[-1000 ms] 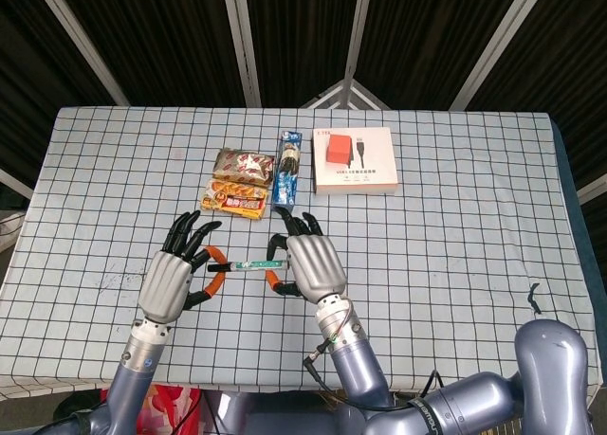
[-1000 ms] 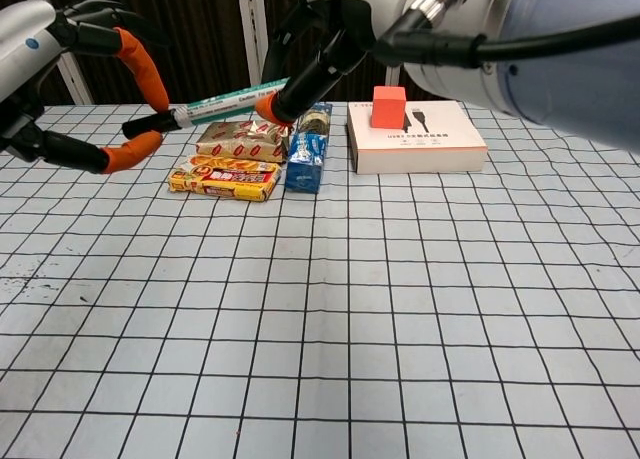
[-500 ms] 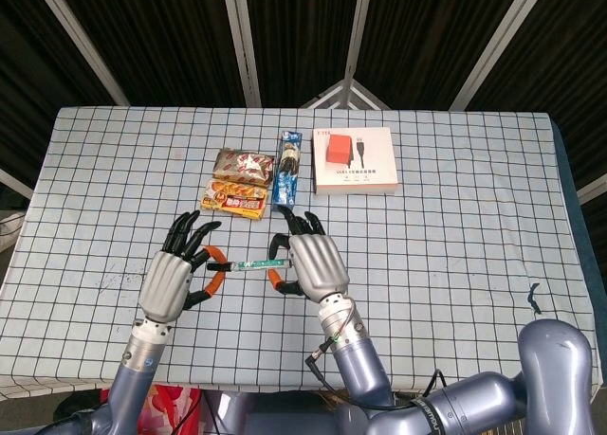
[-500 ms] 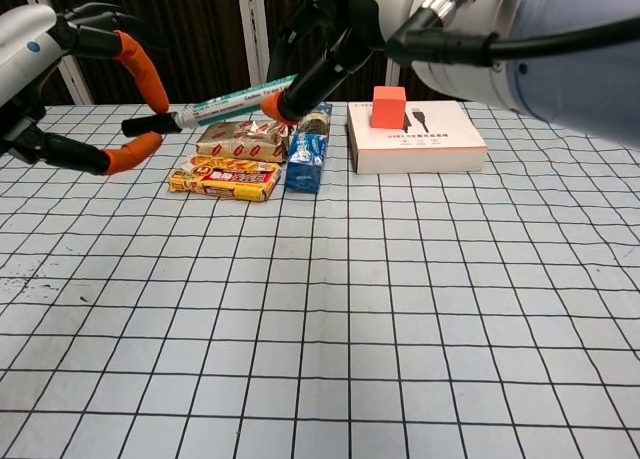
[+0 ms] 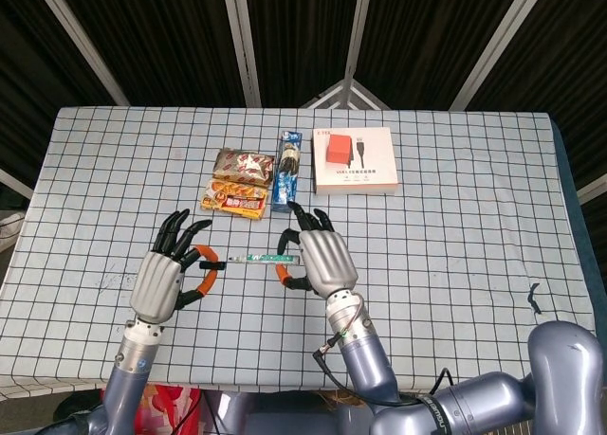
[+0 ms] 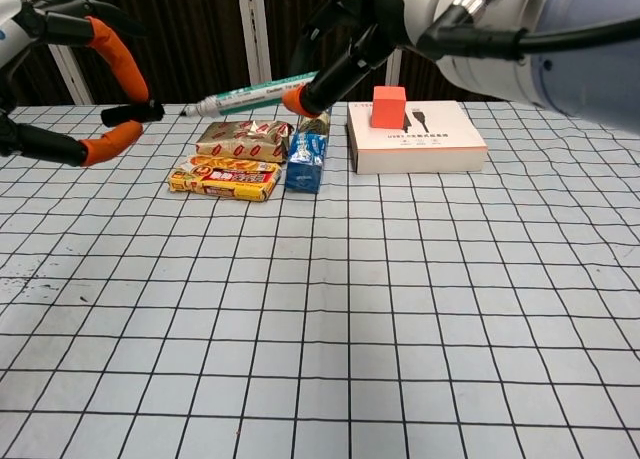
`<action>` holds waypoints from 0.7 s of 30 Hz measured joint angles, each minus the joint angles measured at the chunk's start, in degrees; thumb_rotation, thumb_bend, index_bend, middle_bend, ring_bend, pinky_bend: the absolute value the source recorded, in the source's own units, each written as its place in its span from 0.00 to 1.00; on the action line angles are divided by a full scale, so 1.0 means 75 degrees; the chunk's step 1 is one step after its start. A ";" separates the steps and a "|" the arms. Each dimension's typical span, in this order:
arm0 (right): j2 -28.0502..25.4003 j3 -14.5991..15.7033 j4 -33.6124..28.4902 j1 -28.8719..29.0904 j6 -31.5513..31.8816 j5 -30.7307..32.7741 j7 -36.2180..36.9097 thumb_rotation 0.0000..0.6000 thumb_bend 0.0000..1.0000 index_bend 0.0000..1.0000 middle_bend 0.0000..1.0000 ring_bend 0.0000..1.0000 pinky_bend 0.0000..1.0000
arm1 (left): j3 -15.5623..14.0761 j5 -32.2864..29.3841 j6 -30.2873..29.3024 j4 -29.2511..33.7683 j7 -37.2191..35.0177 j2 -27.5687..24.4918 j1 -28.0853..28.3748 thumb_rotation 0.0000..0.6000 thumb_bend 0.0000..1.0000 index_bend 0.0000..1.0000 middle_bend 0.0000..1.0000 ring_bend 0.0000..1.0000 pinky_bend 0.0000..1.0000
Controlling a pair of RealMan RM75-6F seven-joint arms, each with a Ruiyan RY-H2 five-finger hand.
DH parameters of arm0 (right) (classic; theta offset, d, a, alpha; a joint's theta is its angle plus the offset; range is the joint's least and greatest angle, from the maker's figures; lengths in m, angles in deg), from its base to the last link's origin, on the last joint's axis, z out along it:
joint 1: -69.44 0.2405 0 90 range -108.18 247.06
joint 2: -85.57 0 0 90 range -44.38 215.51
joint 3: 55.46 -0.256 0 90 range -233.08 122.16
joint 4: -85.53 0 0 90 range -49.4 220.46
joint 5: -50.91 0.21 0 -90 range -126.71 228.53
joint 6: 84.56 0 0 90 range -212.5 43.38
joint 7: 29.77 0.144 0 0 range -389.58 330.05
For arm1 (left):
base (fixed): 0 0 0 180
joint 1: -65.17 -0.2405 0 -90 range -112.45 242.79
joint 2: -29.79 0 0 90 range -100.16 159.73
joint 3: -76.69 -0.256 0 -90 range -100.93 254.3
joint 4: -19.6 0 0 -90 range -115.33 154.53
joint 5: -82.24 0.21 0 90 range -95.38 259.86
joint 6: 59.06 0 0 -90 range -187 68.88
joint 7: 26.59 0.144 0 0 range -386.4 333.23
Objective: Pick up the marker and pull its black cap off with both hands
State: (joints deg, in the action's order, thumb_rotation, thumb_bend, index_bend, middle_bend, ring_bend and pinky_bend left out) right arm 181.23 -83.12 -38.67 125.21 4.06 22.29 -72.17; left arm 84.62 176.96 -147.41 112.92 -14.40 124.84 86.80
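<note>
Now the cap is free: the left robot hand [image 6: 70, 89] pinches the small black plastic cap [image 6: 135, 111] between orange-tipped thumb and finger, while the right robot hand [image 6: 345, 54] grasps the slim white-and-green marker [image 6: 255, 94] by its rear end. A clear gap shows between cap and bare tip. To finish well, I would keep both holds firm and draw the hands apart straight along the barrel, without twisting, so ink stays off the fingers. The marker hangs in the air just in front of the brown snack packet [image 6: 242, 139], above the checked table [image 6: 330, 309]. Its long axis runs nearly level, left to right, tip pointing toward the cap.
</note>
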 measured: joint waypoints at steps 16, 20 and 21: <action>-0.0917 0.0858 0.0129 -0.1097 -0.0925 -0.0482 0.1394 1.00 0.53 0.72 0.07 0.14 0.04 | -0.0302 0.0107 -0.0916 -0.0812 -0.1527 -0.0596 -0.0709 1.00 0.51 0.56 0.18 0.00 0.00; -0.0937 0.1173 0.0500 -0.1343 -0.1169 -0.0709 0.1813 1.00 0.53 0.72 0.07 0.14 0.04 | -0.0368 -0.0075 -0.0812 -0.1305 -0.1856 -0.0518 -0.0783 1.00 0.51 0.56 0.18 0.00 0.00; -0.0910 0.1257 0.0643 -0.1406 -0.1265 -0.0759 0.1944 1.00 0.53 0.72 0.07 0.14 0.04 | -0.0367 -0.0137 -0.0753 -0.1456 -0.1969 -0.0465 -0.0783 1.00 0.51 0.56 0.18 0.00 0.00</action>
State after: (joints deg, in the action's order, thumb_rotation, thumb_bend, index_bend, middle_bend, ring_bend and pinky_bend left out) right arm 174.41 -73.69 -33.85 114.67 -5.43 16.60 -57.59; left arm 81.87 175.93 -153.05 102.00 -29.17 121.35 80.92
